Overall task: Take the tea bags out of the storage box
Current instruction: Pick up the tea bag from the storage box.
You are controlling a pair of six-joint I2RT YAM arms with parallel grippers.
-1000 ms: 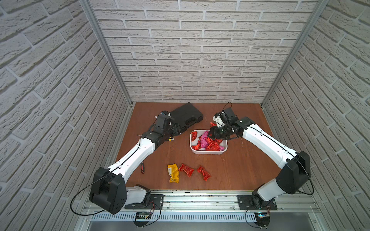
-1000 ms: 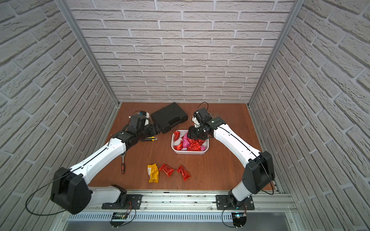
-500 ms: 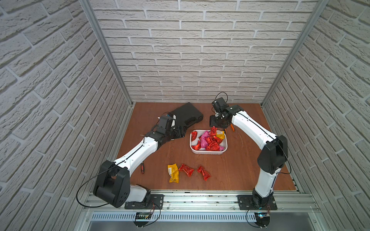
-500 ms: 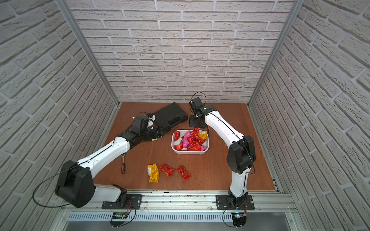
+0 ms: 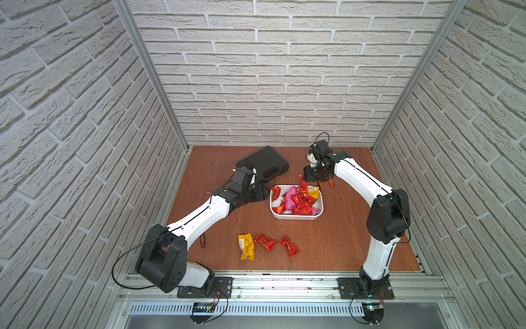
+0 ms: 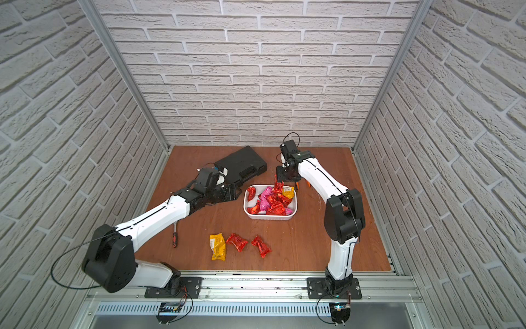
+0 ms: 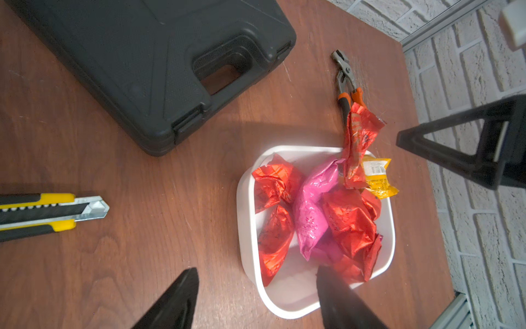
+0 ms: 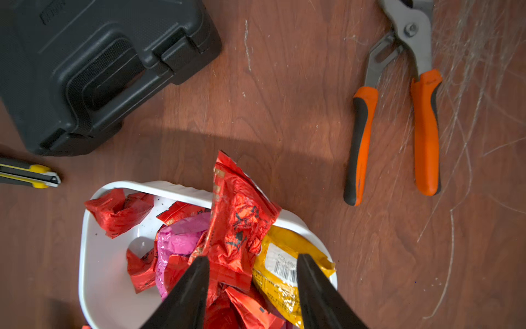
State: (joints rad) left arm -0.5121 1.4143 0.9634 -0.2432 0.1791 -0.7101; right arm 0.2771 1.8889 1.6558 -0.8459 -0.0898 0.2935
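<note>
We saw the emptying under way: most tea bags lay heaped in the white box, and three packets lay on the table on the robot's side of the box. Over the box's far rim, the right jaws stood apart short of an upright red packet, not pinching it. The left jaws hung released and empty beside the box. Next, we judged, the right jaws needed to close on that packet and carry it clear of the box.
</note>
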